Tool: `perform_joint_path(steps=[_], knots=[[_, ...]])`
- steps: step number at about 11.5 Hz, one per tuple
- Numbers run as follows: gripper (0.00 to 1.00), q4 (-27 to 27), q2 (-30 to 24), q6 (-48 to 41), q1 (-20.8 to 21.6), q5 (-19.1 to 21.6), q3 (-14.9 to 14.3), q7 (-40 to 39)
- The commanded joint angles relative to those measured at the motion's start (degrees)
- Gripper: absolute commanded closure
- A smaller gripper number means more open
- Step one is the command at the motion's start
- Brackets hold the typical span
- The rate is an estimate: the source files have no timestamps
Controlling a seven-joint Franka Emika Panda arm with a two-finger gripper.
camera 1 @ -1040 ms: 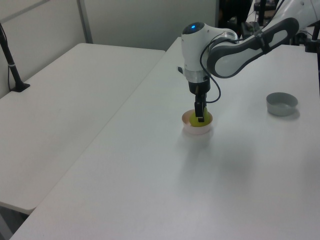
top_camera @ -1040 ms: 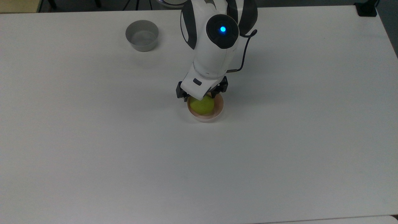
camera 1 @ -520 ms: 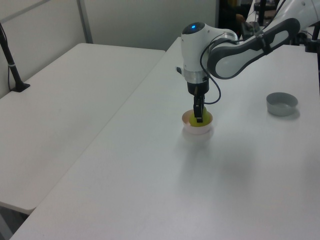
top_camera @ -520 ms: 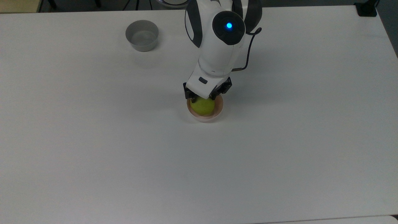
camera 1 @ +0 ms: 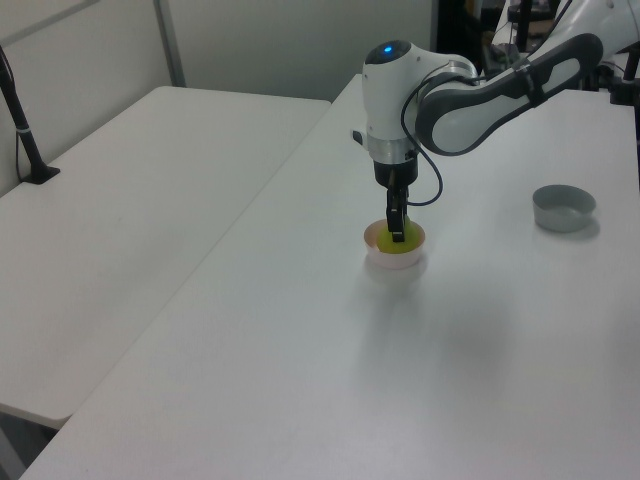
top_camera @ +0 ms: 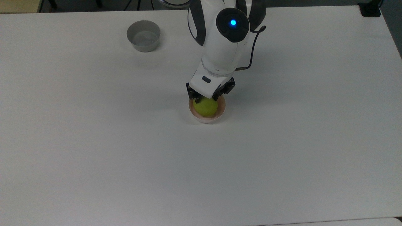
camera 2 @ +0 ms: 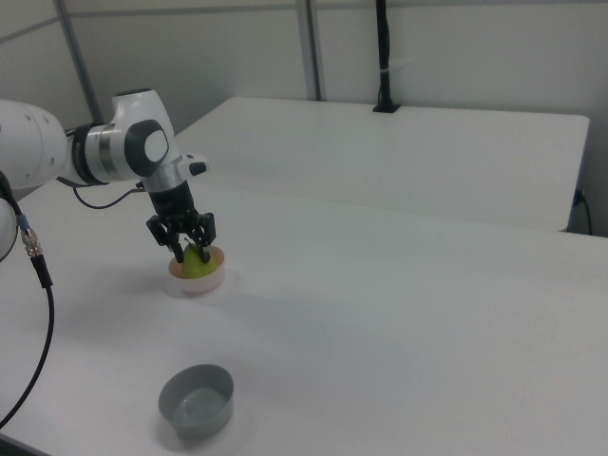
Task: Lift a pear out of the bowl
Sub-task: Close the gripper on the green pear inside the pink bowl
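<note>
— Since a second ago the arm's head has drifted toward the top view's upper right, and the gripper (top_camera: 206, 99) has drawn in over the pear (top_camera: 205, 107). Back then its two black fingers stood wider apart across the bowl's far rim.

— Where's the pear now?

— Sitting in the pale pink bowl (top_camera: 221, 110), filling most of it. That bowl (camera 2: 204, 283) is on the white worktop (top_camera: 94, 141), about mid-width in the top view.

— And the jaws?

— Narrowed onto the pear's upper part, one finger to each side of it. In the right view the fingers (camera 2: 177, 250) straddle the yellow-green fruit (camera 2: 197, 264) and look to be touching it. The pear is low in the bowl, so I can't tell whether it's off the bottom.

— Which way does it point?

— Hard to say. From above it reads as a round yellow-green lump, with the narrow end and stem hidden under the gripper, so the long axis seems near upright, though I can't be sure.

— In the left view?

— The gripper (camera 1: 398, 234) comes straight down into the bowl (camera 1: 393, 264), with the pear (camera 1: 399, 249) showing below it.

— Anything else out?

— A grey bowl (top_camera: 143, 35), well apart from the pink one, toward the top view's upper left.
</note>
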Motion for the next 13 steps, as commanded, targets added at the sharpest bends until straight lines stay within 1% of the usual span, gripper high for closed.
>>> perform_joint_path(steps=[1, 8, 10, 13], knots=[[0.71, -1.3, -0.9, 0.9, 0.7, -0.6, -0.4, 0.9], [0.72, -1.0, -3.0, -0.4, 0.7, 0.0, -0.4, 0.8], [0.77, -0.3, -3.0, -1.4, 0.7, 0.0, -0.3, 0.7], [0.78, -0.2, -3.4, -1.5, 0.7, 0.1, -0.3, 0.8]])
